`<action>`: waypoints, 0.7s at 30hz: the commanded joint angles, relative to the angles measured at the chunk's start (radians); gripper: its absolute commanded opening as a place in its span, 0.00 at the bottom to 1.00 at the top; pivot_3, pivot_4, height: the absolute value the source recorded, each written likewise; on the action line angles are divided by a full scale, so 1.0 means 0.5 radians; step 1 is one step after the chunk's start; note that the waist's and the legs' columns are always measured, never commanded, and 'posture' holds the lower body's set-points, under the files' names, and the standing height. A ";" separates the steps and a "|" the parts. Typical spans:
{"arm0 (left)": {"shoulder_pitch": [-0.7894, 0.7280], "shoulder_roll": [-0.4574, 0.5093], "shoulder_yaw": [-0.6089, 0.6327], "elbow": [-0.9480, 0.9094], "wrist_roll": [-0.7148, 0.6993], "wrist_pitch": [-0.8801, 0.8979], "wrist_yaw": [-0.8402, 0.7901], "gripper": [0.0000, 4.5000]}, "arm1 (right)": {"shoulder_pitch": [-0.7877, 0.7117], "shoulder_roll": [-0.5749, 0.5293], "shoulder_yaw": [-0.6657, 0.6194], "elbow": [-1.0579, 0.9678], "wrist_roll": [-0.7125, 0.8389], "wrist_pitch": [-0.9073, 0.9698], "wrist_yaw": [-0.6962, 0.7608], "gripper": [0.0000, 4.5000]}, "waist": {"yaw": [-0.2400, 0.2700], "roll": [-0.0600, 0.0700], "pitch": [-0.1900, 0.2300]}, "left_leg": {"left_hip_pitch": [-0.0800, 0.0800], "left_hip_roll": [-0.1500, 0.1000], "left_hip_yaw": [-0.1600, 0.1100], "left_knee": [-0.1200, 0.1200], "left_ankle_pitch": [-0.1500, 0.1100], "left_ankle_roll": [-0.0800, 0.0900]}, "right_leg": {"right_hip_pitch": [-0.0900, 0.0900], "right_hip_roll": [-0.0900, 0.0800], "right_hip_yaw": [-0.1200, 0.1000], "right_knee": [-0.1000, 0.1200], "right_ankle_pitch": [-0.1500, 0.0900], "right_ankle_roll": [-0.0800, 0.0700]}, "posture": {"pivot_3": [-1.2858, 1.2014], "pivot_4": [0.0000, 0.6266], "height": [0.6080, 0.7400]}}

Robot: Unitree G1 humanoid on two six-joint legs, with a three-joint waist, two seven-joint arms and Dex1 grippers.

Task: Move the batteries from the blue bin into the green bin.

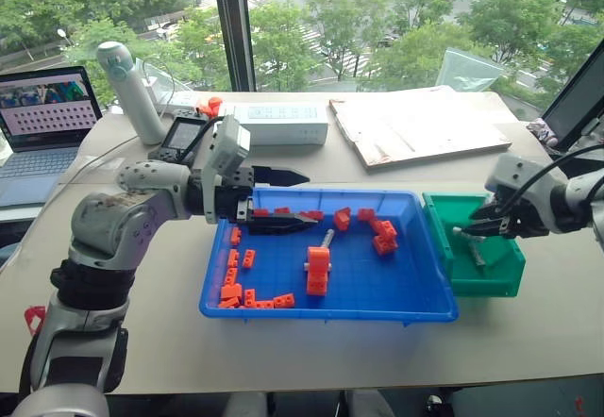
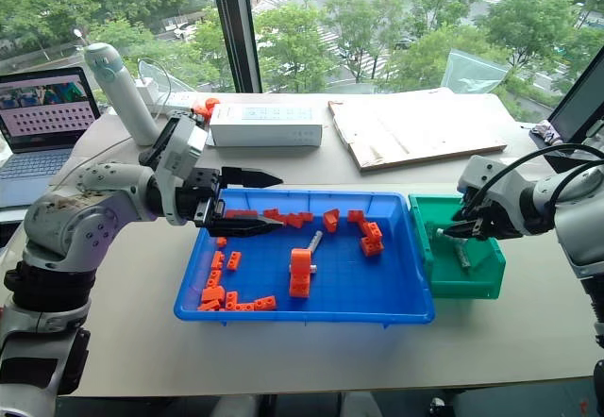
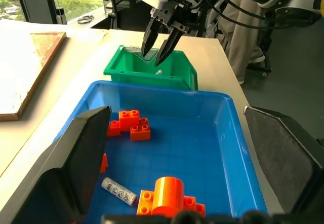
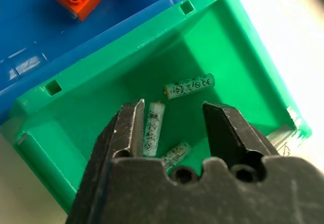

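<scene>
The green bin [image 4: 152, 36] holds three batteries [image 4: 189, 86], all lying flat: one crosswise, two roughly parallel with each other beneath the right gripper [image 4: 172, 120]. That gripper hangs over the green bin, fingers spread, gripping nothing. One battery [image 3: 119, 191] lies in the blue bin [image 1: 415, 290], its long axis running near-left to far-right, just beside an orange brick stack [image 1: 318, 271]. The left gripper [image 1: 283, 195] hovers over the blue bin's far-left corner, pointing right, fingers spread and empty. About fifteen bricks are scattered in the blue bin.
</scene>
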 commanded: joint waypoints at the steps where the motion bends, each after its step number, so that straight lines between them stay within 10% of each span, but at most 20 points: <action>1: -0.012 0.045 0.028 -0.035 0.036 -0.035 -0.006 1.00 | -0.260 0.130 -0.077 -0.201 0.070 0.056 -0.094 0.65 | -0.017 0.002 0.001 | 0.000 0.000 0.001 0.000 0.000 0.000 | -0.001 0.000 0.002 0.000 0.000 0.000 | 0.52 0.24 0.96; 7: 0.077 0.151 0.010 -0.076 0.145 -0.042 0.023 1.00 | -0.282 0.507 0.153 -0.442 0.262 -0.058 0.078 0.65 | -0.013 0.001 0.001 | 0.000 0.003 -0.003 -0.002 -0.003 -0.003 | 0.001 0.005 0.000 -0.001 0.000 -0.001 | 0.52 0.24 0.96; 21: 0.376 0.299 0.193 -0.409 0.098 0.109 0.209 1.00 | -0.537 1.061 0.569 0.652 -0.117 -1.007 0.161 0.65 | 0.012 -0.001 0.002 | -0.002 0.003 -0.005 0.003 -0.002 -0.003 | 0.000 0.006 -0.001 0.001 0.002 -0.001 | 0.52 0.24 0.96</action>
